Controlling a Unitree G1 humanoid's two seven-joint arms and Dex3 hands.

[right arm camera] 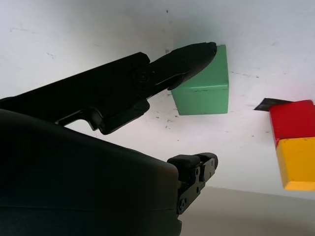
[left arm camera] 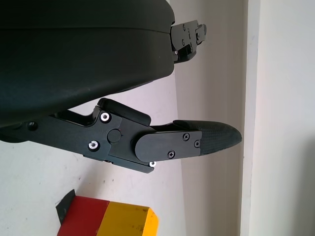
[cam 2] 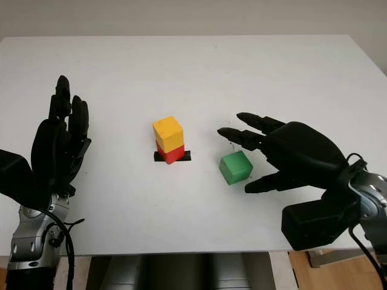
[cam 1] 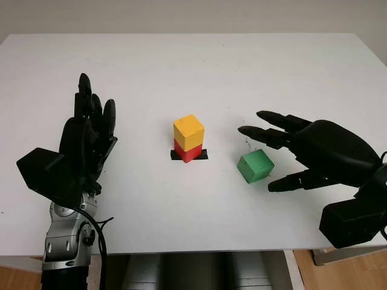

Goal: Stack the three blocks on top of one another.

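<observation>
A yellow block [cam 1: 188, 131] stands on a red block [cam 1: 187, 150] over a black tape mark [cam 1: 202, 155] at the middle of the white table [cam 1: 193, 66]. To their right a green block [cam 1: 255, 166] lies alone on the table. My right hand [cam 1: 284, 154] is open just right of the green block, its two upper fingers reaching past the block's far side and its thumb [cam 1: 296, 180] near the front side; none touches it. In the right wrist view one finger [right arm camera: 189, 56] overlaps the green block [right arm camera: 204, 91]. My left hand [cam 1: 87, 139] is open, upright at the left.
The table's front edge [cam 1: 193, 251] runs just below both wrists. A wooden floor [cam 1: 351, 275] shows past the front right corner. Bare white tabletop lies behind the stack.
</observation>
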